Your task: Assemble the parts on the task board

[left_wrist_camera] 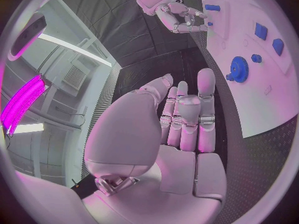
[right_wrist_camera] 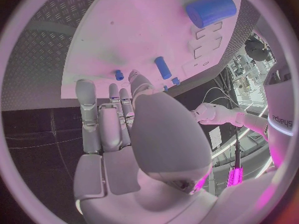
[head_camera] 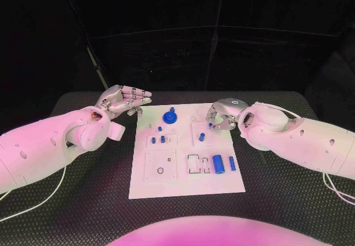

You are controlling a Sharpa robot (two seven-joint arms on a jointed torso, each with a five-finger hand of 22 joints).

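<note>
On the black counter [head_camera: 296, 205], whose surface is showing a raised tread pattern, the white task board [head_camera: 185, 184] is lying flat as a smooth rectangular plate with shallow rectangular and round recesses cut into it. A blue toothed gear [head_camera: 171, 118] is sitting near the board's far edge, with a small blue knob just beyond it. Several short blue pegs [head_camera: 158, 138] are standing around the board's middle on the left half, and one slightly longer blue pin [head_camera: 202, 137] is standing on the right half. A thick blue cylinder [head_camera: 218, 163] is lying on its side near the board's right edge, with a slimmer blue rod [head_camera: 231, 164] lying just beside it, parallel to it.

The left hand [head_camera: 124, 101] is hovering off the board's far left corner, above the counter, its silver fingers extended and lying close alongside one another, holding nothing; the gear is lying near it but apart from it. The left wrist view is showing the same straight fingers [left_wrist_camera: 187, 119] with the gear [left_wrist_camera: 238, 67] beyond them.

The right hand [head_camera: 224, 115] is hovering over the board's far right corner, fingers loosely curled downward and separated, gripping nothing. In the right wrist view its fingers [right_wrist_camera: 109, 119] are pointing toward the board, with the blue pin [right_wrist_camera: 162, 67] just beyond the fingertips, untouched, and the thick cylinder [right_wrist_camera: 211, 10] well apart.
</note>
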